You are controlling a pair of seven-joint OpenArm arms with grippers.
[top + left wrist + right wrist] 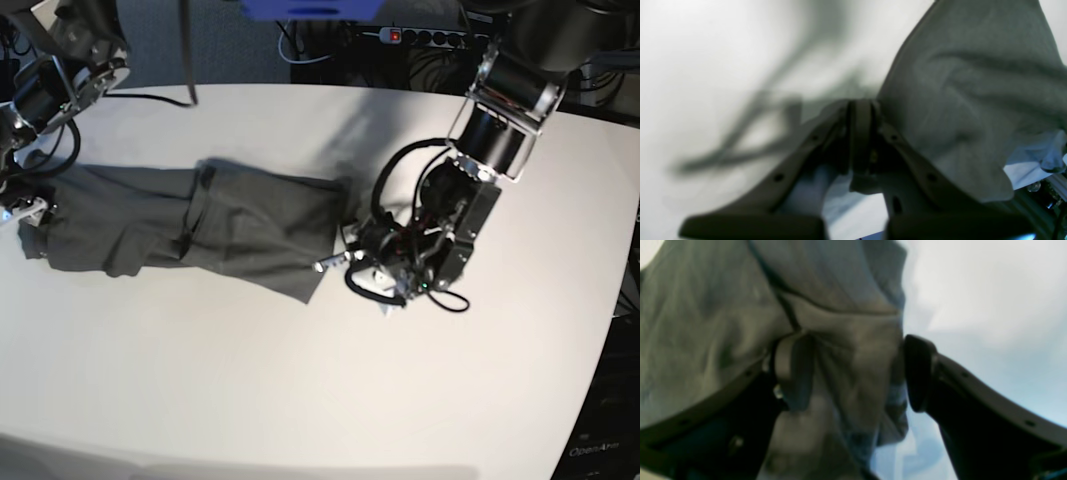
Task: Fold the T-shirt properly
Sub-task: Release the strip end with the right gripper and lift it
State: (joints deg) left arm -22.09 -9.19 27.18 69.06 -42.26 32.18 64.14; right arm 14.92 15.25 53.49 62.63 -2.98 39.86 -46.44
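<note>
The dark grey T-shirt (200, 225) lies stretched out in a long band across the left half of the white table. At its right end my left gripper (348, 262) is down low. The left wrist view shows that gripper (860, 113) shut, pads pressed together, with shirt cloth (973, 100) bunched on its right and more cloth showing behind the pads. My right gripper (25, 212) is at the shirt's left end. In the right wrist view it (853, 373) stands open, its fingers astride a raised fold of shirt (853, 350).
The table (300, 400) is rounded, with its edge close at the right and front. A power strip (410, 35) and cables lie behind the far edge. Loose cables (385, 190) loop around the left arm's wrist near the shirt.
</note>
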